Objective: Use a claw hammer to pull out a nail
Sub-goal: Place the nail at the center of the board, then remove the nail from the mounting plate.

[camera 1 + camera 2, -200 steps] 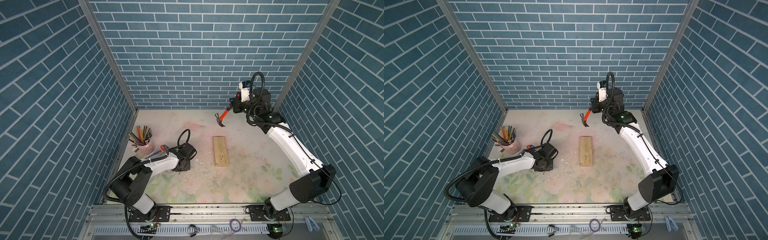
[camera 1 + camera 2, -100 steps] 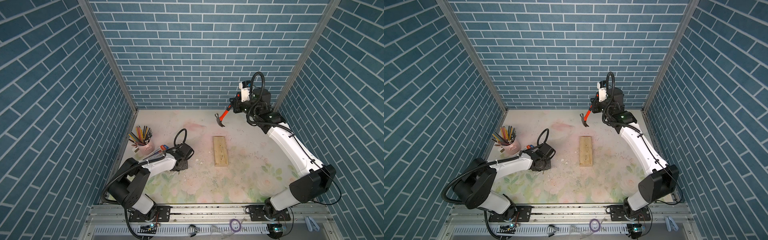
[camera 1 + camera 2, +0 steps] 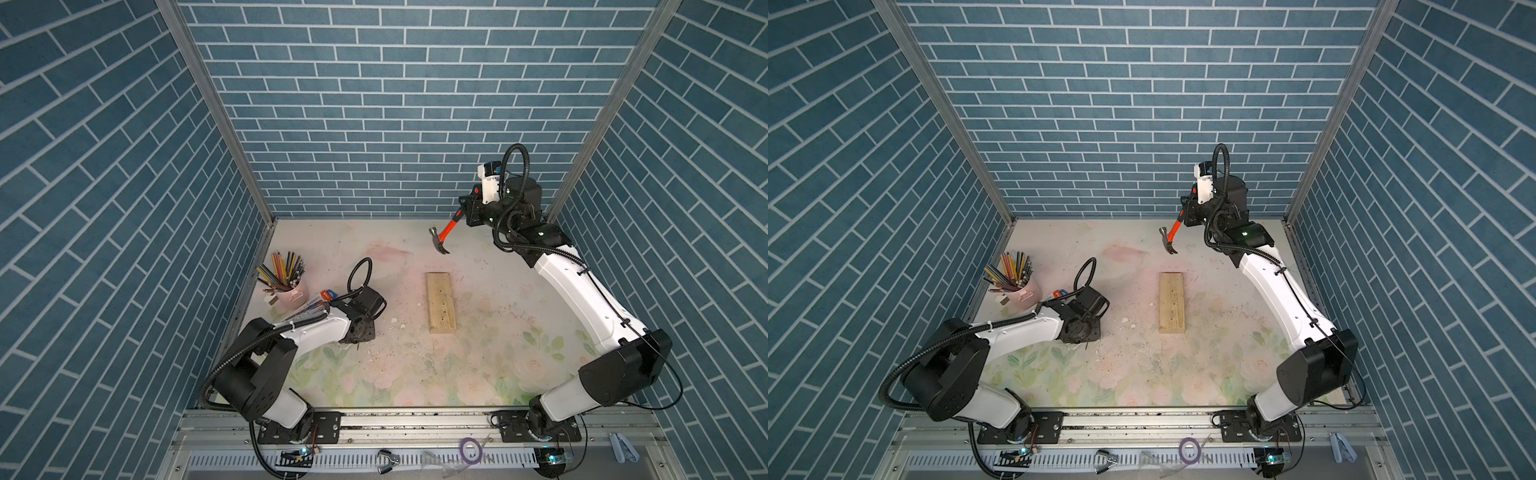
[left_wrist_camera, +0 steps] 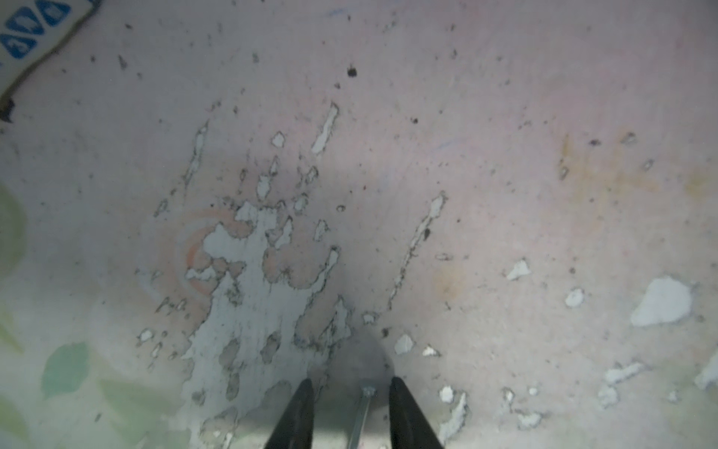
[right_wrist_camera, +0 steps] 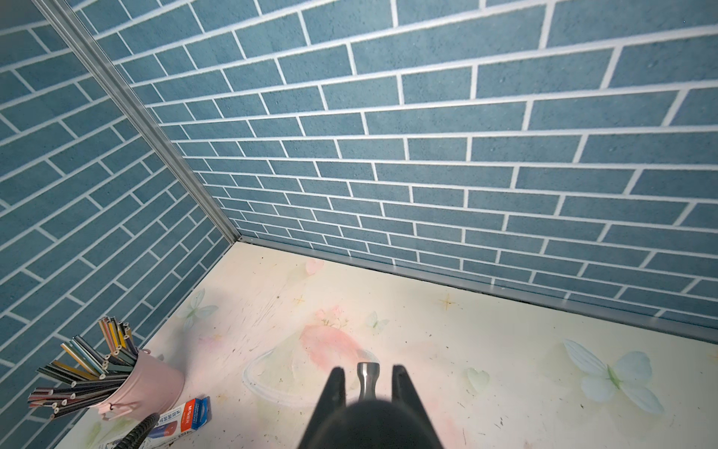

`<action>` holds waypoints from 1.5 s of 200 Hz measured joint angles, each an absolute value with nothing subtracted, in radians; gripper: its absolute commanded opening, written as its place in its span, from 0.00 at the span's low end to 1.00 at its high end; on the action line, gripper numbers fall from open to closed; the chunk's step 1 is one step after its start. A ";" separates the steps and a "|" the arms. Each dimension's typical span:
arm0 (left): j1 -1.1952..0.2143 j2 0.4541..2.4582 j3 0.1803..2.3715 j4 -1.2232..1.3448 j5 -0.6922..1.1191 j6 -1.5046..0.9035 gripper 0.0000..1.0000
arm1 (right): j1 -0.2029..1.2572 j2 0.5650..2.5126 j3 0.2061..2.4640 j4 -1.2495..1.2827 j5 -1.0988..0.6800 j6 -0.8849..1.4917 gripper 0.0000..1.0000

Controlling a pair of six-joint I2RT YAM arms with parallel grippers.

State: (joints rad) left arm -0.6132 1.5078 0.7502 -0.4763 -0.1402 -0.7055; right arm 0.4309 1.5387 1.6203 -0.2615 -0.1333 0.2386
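The claw hammer [image 3: 439, 242] [image 3: 1169, 244] hangs in the air near the back wall, its silver head low and its orange-red handle sloping up. My right gripper [image 3: 464, 212] [image 3: 1184, 215] [image 5: 368, 368] is shut on its black handle end. In the right wrist view the steel head [image 5: 368, 379] shows between the fingers. My left gripper [image 3: 358, 337] [image 3: 1080, 337] [image 4: 351, 383] stands low over the mat, left of the wooden block [image 3: 440, 301] [image 3: 1172, 301]. Its jaws are open, and a thin grey nail [image 4: 366, 392] lies between them, touching neither finger.
A pink cup of coloured pencils [image 3: 287, 287] [image 3: 1018, 289] [image 5: 130, 383] stands at the left wall, with a red and blue box [image 3: 321, 298] [image 5: 182, 416] beside it. White chips and worn patches [image 4: 248, 272] dot the floral mat. Brick walls close in on three sides.
My left gripper's jaws have parted, and the left wrist has shifted slightly toward the left. The right arm and the hammer have not moved.
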 measured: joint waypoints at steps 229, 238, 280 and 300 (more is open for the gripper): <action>-0.597 1.616 0.820 0.228 0.588 -0.657 0.87 | 0.431 1.481 1.531 -0.249 -0.104 0.240 0.00; -0.603 1.636 0.820 0.253 0.603 -0.659 0.87 | 0.431 1.464 1.503 -0.239 -0.094 0.242 0.00; -0.649 1.755 0.864 0.280 0.627 -0.659 0.86 | 0.431 1.385 1.382 -0.196 -0.043 0.265 0.00; -0.662 1.794 0.874 0.298 0.627 -0.666 0.82 | 0.431 1.356 1.334 -0.163 -0.021 0.277 0.00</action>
